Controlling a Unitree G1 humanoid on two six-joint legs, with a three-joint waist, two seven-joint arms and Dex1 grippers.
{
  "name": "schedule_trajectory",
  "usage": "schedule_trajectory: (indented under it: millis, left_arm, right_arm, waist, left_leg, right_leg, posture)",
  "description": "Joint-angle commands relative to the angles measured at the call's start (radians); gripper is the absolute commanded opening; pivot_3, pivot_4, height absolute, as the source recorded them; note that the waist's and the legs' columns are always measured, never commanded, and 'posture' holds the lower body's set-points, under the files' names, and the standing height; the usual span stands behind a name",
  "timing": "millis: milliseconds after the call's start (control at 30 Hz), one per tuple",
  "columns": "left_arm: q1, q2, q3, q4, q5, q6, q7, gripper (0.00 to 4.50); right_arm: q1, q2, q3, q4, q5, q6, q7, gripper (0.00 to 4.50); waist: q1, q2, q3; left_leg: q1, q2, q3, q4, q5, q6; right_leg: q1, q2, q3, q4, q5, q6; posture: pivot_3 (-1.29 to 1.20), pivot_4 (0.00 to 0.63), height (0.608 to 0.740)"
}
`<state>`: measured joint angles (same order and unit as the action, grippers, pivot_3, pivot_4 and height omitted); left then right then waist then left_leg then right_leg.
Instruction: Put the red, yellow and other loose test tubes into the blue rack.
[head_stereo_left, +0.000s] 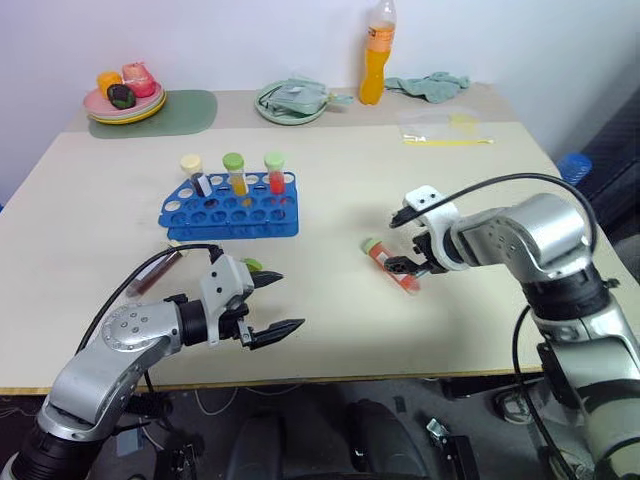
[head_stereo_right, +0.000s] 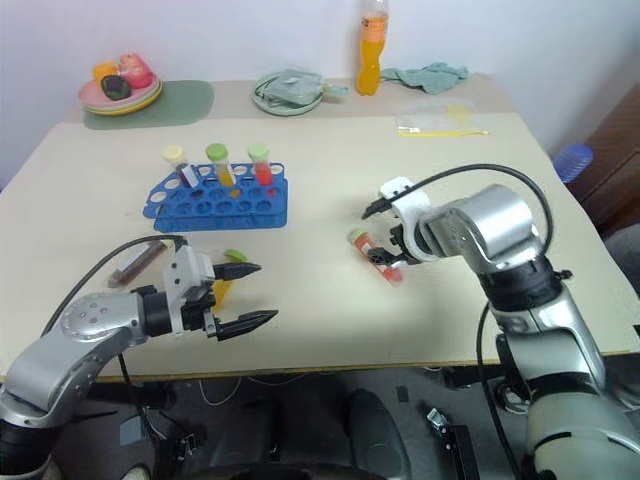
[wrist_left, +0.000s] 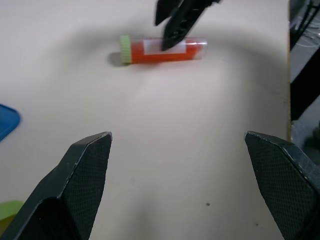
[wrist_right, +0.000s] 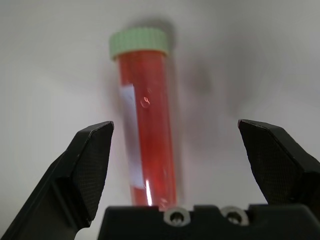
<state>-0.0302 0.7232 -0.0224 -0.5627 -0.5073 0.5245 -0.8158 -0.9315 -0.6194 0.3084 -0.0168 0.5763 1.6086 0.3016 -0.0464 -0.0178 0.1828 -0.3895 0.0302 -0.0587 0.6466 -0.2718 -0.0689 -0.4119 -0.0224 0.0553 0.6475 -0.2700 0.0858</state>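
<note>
A clear plastic test tube of red liquid with a pale green screw cap (wrist_right: 145, 120) lies flat on the cream surface (head_stereo_left: 330, 320). The right gripper (head_stereo_left: 412, 268) hangs over it with its jaws spread wide and holding nothing. The tube lies between the two jaws, nearer one finger (wrist_right: 82, 170) than the other, not touching either. Its long axis runs with the gripper's reach and its cap points away from the wrist.

The left gripper (head_stereo_left: 275, 305) is level above the near part of the surface, jaws also wide apart and empty. A second tube of yellow-orange liquid with a green cap (head_stereo_right: 228, 275) lies just behind and beside these jaws, mostly hidden by them. A third tube of dark maroon liquid (head_stereo_left: 155, 272) lies flat on the outer side of the left arm, its long axis slanting toward the bright blue plastic rack of round holes (head_stereo_left: 230, 210).

That makes three loose tubes. Three more capped tubes stand upright in the rack's far row: one cream-capped (head_stereo_left: 192, 168) and two green-capped, one with yellow liquid (head_stereo_left: 234, 172) and one with red (head_stereo_left: 275, 172). The rack's other holes are free.

Bare surface lies between the two grippers and between the red tube and the rack. The near edge of the surface runs close below the left jaws.
</note>
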Motion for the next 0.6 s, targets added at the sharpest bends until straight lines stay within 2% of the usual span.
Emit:
schedule_trajectory:
  millis: [33,133,200,267,400,500,600]
  left_arm:
    - [0.024,-0.011,0.025,-0.027,0.004,-0.025,0.015,4.36]
    - [0.045,-0.020,0.039,-0.041,0.001,-0.023,0.032,4.36]
    - [0.061,-0.023,0.040,-0.049,0.004,-0.025,0.040,4.50]
    - [0.070,-0.024,0.039,-0.055,0.006,-0.026,0.047,4.50]
    - [0.087,-0.024,0.056,-0.060,0.002,-0.021,0.063,4.50]
    - [0.103,-0.024,0.086,-0.053,0.006,-0.022,0.081,4.50]
    - [0.092,-0.083,0.141,0.017,0.062,-0.079,0.179,4.50]
  right_arm:
    - [-0.067,0.019,0.045,0.072,0.028,0.006,-0.017,4.40]
    - [-0.088,0.030,0.074,0.120,0.040,0.006,-0.021,4.40]
    - [-0.093,0.035,0.095,0.141,0.048,0.006,-0.024,3.91]
    - [-0.095,0.036,0.106,0.150,0.055,0.006,-0.027,3.16]
    - [-0.097,0.043,0.089,0.105,0.053,0.006,-0.018,1.14]
    - [-0.033,-0.004,0.041,-0.087,0.031,-0.174,0.075,1.14]
    - [0.150,-0.008,-0.018,-0.319,-0.072,-0.644,0.154,1.14]
  waist:
    - [0.001,0.000,0.000]
    - [0.003,0.000,0.000]
    - [0.003,0.000,0.000]
    - [0.003,0.000,0.000]
    - [0.001,0.000,0.000]
    - [0.002,0.001,0.000]
    - [0.009,0.001,0.000]
  left_leg:
    - [0.000,0.000,0.000,0.000,0.000,0.000]
    - [0.000,0.000,0.000,0.000,0.000,0.000]
    - [-0.001,0.000,0.000,0.000,0.000,0.000]
    - [-0.001,0.000,0.000,0.000,0.000,0.000]
    - [0.000,0.000,-0.001,0.000,0.000,0.000]
    - [-0.001,0.001,-0.001,0.000,0.000,0.001]
    - [-0.001,0.002,-0.002,-0.001,-0.001,0.002]
  right_leg:
    - [0.000,0.001,0.000,0.000,0.000,0.000]
    - [0.000,0.000,0.000,0.000,0.000,0.000]
    - [0.000,0.000,0.000,0.000,0.000,0.000]
    - [0.000,0.000,0.000,0.000,0.000,0.000]
    - [0.000,0.001,0.000,0.000,0.000,0.000]
    - [-0.001,0.002,0.000,0.000,0.000,0.000]
    - [0.000,0.003,0.000,-0.001,0.000,0.001]
  posture:
    - [0.00,0.150,0.740]
    - [0.00,0.150,0.740]
    - [0.00,0.150,0.740]
    - [0.00,0.150,0.740]
    - [0.00,0.150,0.740]
    - [0.00,0.150,0.740]
    - [0.00,0.150,0.740]
